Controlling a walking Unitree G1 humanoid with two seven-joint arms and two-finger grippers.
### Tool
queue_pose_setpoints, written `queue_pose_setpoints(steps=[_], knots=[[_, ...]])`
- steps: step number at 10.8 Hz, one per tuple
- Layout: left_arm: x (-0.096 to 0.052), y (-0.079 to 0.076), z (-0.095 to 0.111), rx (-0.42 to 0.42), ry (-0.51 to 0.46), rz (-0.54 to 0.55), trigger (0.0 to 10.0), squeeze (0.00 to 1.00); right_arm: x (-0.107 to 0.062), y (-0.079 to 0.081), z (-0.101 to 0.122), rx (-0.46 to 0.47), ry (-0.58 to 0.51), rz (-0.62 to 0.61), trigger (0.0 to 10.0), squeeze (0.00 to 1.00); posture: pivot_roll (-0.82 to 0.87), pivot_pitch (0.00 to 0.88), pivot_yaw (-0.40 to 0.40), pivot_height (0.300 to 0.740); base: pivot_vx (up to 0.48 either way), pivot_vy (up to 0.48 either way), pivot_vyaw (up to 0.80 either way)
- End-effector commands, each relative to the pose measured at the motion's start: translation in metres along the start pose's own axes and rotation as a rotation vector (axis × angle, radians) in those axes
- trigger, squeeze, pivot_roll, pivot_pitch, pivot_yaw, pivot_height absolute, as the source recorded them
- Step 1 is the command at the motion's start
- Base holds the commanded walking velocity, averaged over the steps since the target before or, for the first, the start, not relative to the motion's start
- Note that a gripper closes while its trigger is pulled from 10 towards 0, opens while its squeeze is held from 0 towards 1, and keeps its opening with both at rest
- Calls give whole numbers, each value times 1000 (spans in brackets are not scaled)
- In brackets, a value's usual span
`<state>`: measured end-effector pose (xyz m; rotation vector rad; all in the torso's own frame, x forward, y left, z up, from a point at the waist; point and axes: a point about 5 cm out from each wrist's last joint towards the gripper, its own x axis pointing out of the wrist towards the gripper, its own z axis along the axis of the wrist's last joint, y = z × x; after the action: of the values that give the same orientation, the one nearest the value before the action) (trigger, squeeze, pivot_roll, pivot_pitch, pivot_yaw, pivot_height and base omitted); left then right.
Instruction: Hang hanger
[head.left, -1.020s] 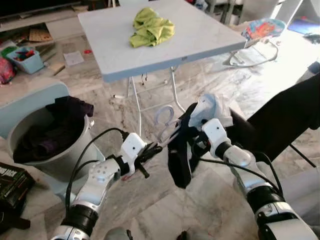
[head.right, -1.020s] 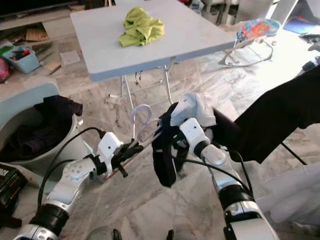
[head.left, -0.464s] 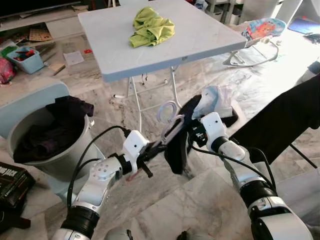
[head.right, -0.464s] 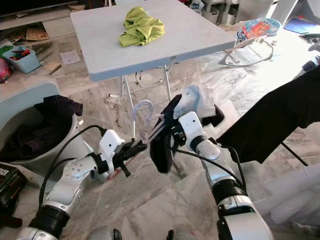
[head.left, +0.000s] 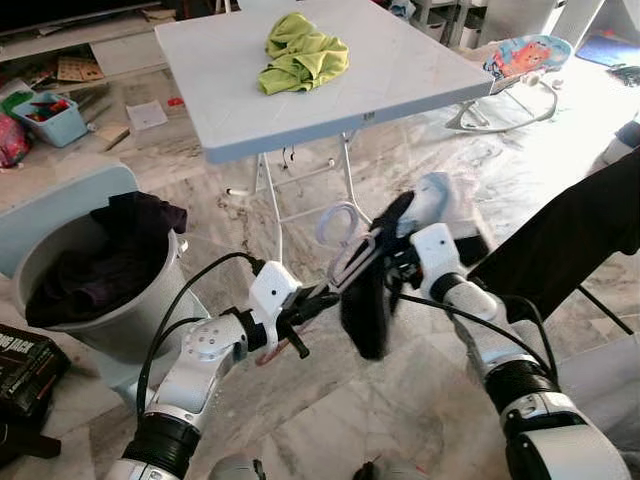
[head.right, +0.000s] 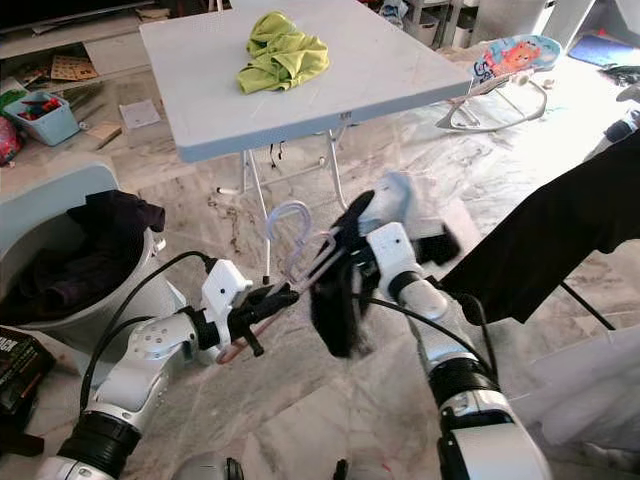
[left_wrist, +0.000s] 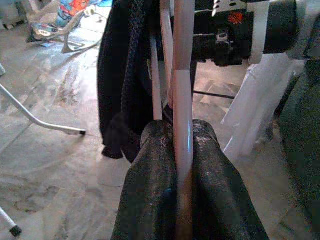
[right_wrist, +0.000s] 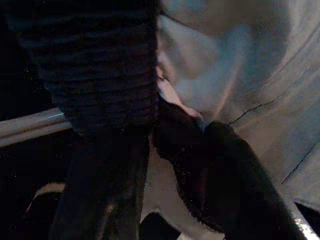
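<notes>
A pale pink hanger (head.left: 345, 250) slants up between my two arms, its hook (head.left: 338, 220) at the top. My left gripper (head.left: 316, 300) is shut on the hanger's lower end; in the left wrist view its fingers (left_wrist: 150, 190) pinch the pink bar (left_wrist: 182, 75). A dark garment (head.left: 365, 305) with a light blue and white part (head.left: 432, 195) is draped over the hanger. My right gripper (head.left: 393, 268) is at the upper part of the hanger, shut on this garment. In the right wrist view its black fingers (right_wrist: 220, 175) are buried in dark and white cloth.
A grey folding table (head.left: 380, 95) with a green cloth (head.left: 303, 55) stands ahead. A pale tub (head.left: 120, 325) of dark clothes is at the left. Black cloth (head.left: 580, 235) hangs at the right. A baby bouncer (head.left: 520, 60) sits behind on the marble floor.
My right gripper has shifted the garment a little to the right along the hanger, and the cloth is swinging and blurred. The hanger has risen slightly. My left gripper keeps its hold.
</notes>
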<state>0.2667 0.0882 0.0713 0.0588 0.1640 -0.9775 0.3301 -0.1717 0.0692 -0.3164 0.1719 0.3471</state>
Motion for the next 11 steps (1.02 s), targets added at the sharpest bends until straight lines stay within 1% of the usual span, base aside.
queue_pose_setpoints(steps=[1,3,4,5,7,10,11], knots=[[2,-4,13,27,-55,-33,0,0,2,-6,6,1,-19,-29,0,0,-96,0,-1,740,0,0,0],[2,-7,12,28,-47,-50,0,0,2,-5,5,4,-18,-30,0,0,-96,0,-1,740,0,0,0],[2,-7,12,27,-47,-53,0,0,2,-8,6,5,-23,-50,0,0,-96,0,-1,740,0,0,0],[1,-7,11,29,-44,-55,0,0,2,-14,9,5,-45,-85,0,0,-96,0,-1,740,0,0,0],[-1,-6,8,30,-32,-50,0,0,0,-26,17,52,-104,-159,0,0,-102,0,1,740,0,0,0],[-1,-4,7,41,-26,-37,0,0,0,-31,21,75,-137,-182,0,0,-102,0,-4,740,0,0,0],[-2,-1,5,63,-12,-18,0,0,-1,-36,25,92,-159,-214,0,0,-102,0,-4,740,0,0,0]])
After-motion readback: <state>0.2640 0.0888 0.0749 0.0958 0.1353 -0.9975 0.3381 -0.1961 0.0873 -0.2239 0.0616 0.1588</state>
